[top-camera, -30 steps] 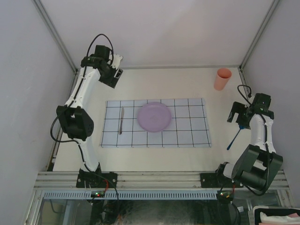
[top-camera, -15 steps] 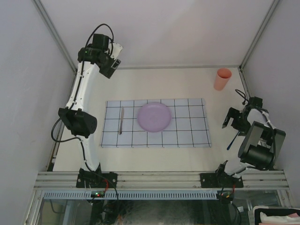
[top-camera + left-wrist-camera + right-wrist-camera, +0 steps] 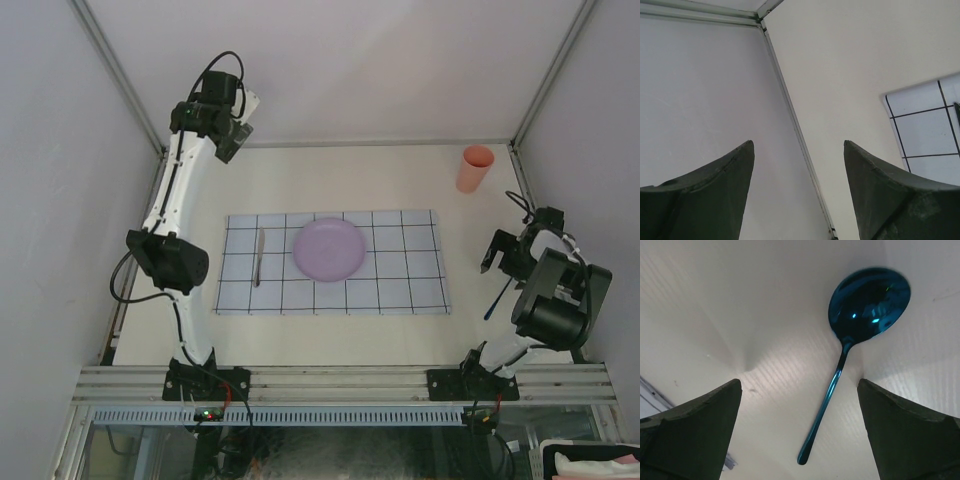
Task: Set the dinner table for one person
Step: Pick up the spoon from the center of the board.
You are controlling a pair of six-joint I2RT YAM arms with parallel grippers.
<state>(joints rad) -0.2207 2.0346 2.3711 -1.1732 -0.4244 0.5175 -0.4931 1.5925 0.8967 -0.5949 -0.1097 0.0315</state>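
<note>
Right claw (image 3: 799,383) lowered, wide over blue spoon (image 3: 869,302), bowl hidden from above, left claw (image 3: 798,143) wide

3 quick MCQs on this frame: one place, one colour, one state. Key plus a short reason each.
1. Plate colour? A green; B lilac; C white.
2. Where is the spoon? A on bare table, right of the mat; B on the mat; C on the plate.
3. Right gripper? A shut on the spoon; B shut, empty; C open, empty.

Key: B, a lilac disc sits mid-mat; A, the spoon lies off the mat's right edge; C, jaws wide apart, the spoon lying untouched below.
</note>
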